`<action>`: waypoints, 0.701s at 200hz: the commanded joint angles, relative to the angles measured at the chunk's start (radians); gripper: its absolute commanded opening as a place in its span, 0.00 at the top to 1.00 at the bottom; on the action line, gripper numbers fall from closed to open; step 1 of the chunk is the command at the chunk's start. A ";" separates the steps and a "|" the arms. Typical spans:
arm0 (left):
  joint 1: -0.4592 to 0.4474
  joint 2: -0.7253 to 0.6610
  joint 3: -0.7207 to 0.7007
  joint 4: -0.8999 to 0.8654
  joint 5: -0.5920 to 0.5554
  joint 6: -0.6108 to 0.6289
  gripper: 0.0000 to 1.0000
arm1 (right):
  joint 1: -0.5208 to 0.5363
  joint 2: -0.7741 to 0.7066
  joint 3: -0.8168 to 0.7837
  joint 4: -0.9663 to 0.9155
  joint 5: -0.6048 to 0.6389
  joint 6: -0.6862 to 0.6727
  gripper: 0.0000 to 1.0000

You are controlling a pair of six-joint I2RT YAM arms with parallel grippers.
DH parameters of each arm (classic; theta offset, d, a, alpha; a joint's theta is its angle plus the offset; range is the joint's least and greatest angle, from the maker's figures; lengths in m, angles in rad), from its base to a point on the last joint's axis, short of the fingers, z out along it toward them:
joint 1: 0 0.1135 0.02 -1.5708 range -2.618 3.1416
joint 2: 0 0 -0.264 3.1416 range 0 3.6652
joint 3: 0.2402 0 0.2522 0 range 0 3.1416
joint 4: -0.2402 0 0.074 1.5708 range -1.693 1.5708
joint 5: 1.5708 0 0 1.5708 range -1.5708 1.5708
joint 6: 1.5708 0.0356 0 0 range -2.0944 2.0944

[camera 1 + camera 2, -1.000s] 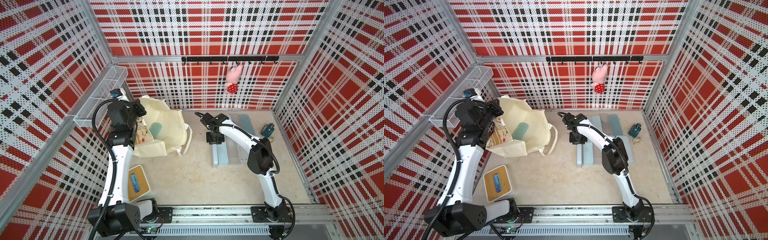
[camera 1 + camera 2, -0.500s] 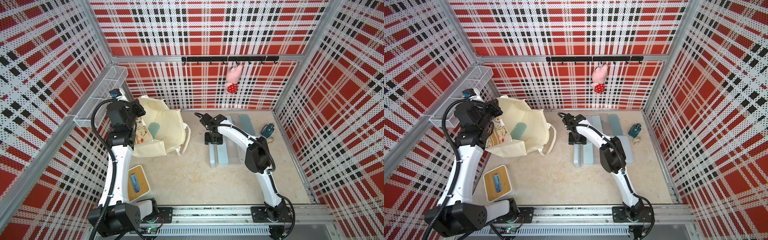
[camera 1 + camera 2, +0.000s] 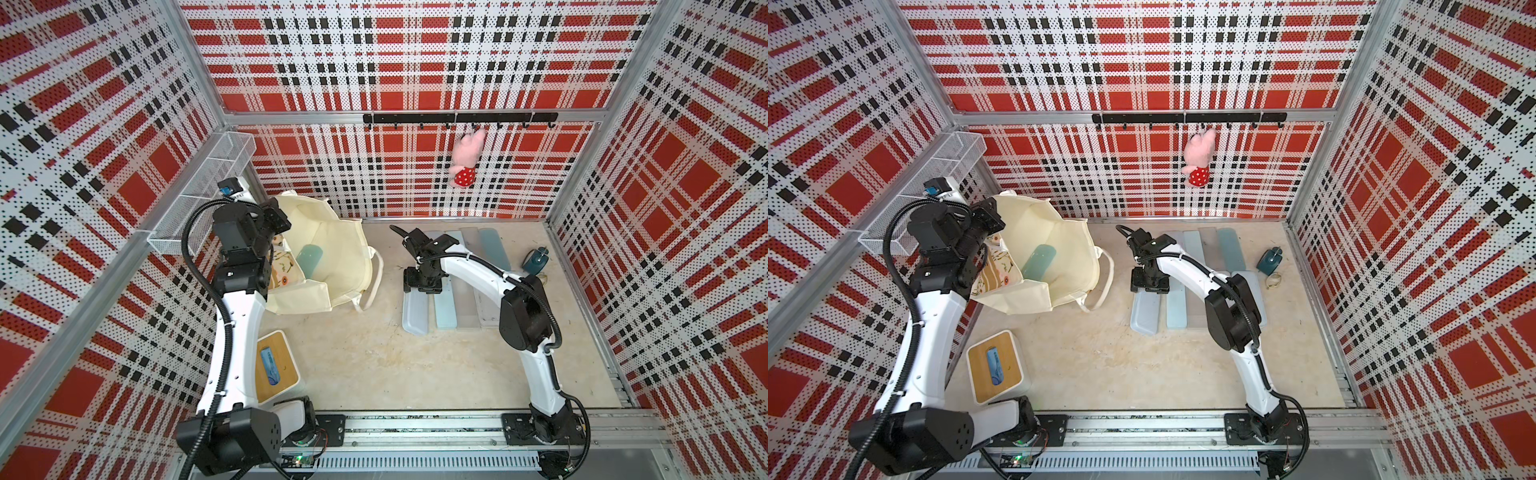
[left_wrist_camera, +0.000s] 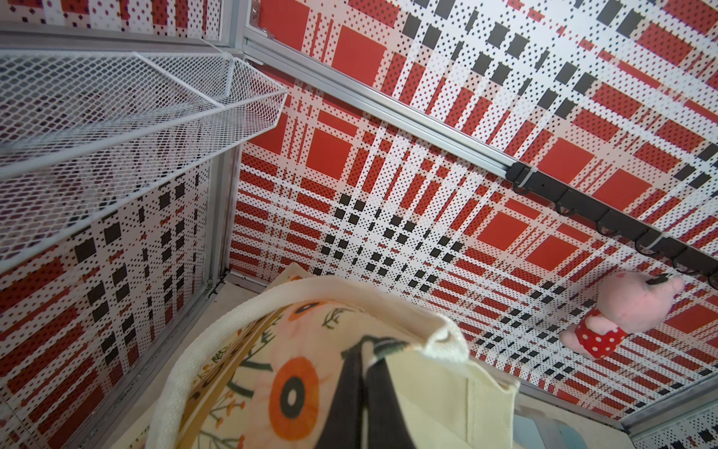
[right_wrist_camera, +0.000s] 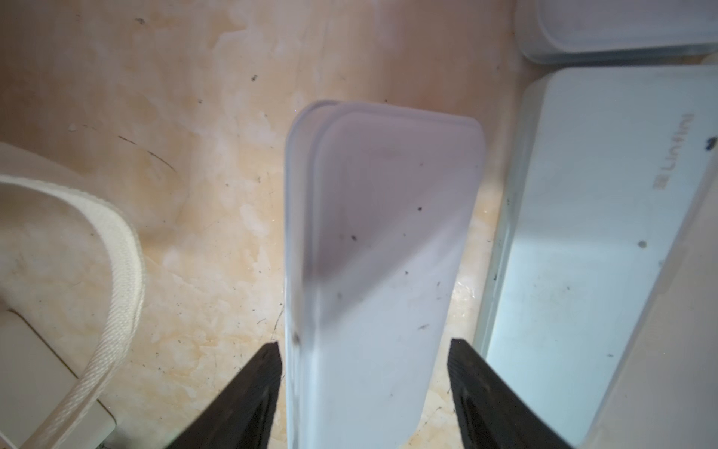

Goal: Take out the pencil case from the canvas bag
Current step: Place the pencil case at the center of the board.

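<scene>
Right claw (image 5: 363,344) gapes astride the pale pencil case (image 5: 384,214): rise straight, no nudging. Left claw (image 4: 369,350) pinches the canvas bag (image 4: 447,396) rim.

Canvas bag (image 3: 340,257) — matt woven cloth, pencil case (image 5: 380,252) — smooth frosted plastic

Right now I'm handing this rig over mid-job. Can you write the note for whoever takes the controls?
Tools: the left tool is shut on the rim of the canvas bag, holding its mouth open. The right tool is open, its jaws on either side of a pale frosted pencil case without gripping it.
Things: the pale case lies on the table, leftmost in a row with the other cases. A teal pencil case lies inside the bag.
Done: the pale case is out.
Left: probably lift the right tool clear, then close it on another pale case in the row.
</scene>
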 commanded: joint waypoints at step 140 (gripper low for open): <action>0.014 0.014 0.075 0.130 0.104 -0.075 1.00 | 0.263 -0.291 -0.488 0.331 0.278 0.082 0.10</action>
